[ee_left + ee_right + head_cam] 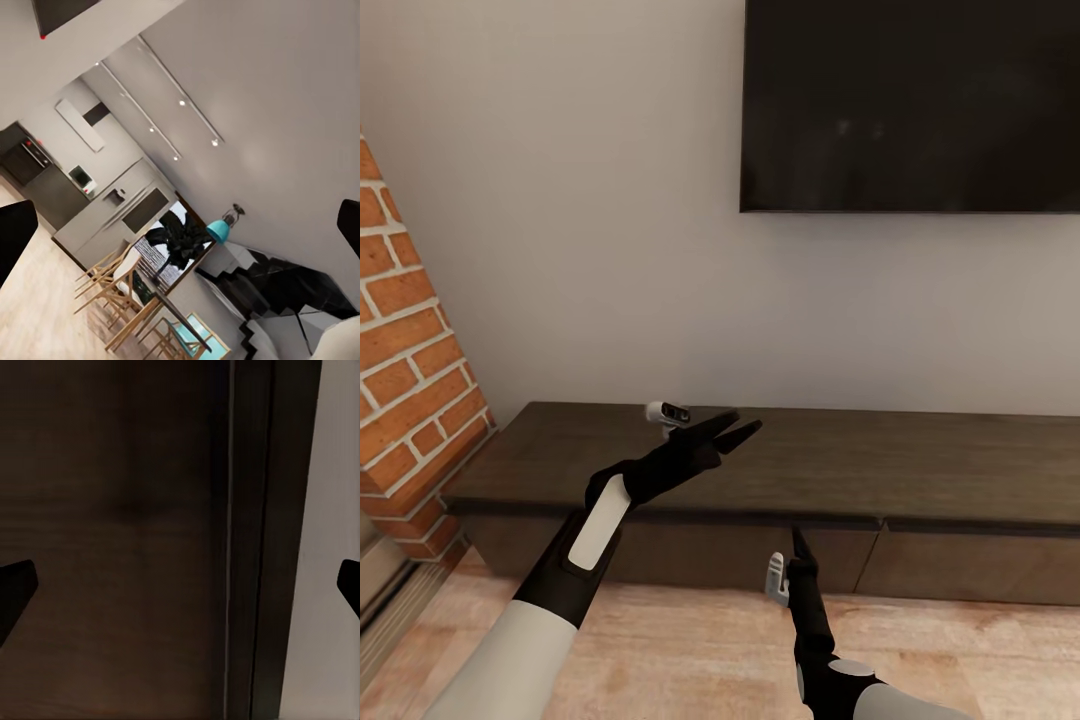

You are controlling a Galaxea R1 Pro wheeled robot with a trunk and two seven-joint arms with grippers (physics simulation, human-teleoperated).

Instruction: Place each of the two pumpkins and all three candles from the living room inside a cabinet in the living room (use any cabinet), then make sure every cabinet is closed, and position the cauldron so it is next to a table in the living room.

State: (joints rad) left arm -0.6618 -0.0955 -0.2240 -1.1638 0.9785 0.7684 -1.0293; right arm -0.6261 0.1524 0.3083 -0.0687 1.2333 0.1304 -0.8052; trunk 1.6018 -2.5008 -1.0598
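Facing the cabinet (780,465), both grippers empty.

Cabinet is the long low dark brown unit against the pale wall, under the wall-mounted TV (910,105), brick column (410,330) at its left end, light wood floor (690,640) in front. Its drawer fronts look flush, nothing resting on the top that I can see. My left gripper (735,428) is held over the cabinet top left of centre, fingers spread apart, nothing between them; in the left wrist view the fingertips (15,232) sit at the frame edges, looking across the room to a dining table with wooden chairs (131,289). My right gripper (798,545) is low, pointing at the cabinet front near the seam between two drawers; in the right wrist view its fingertips (15,589) are wide apart, holding nothing, dark wood front (120,540) straight ahead.
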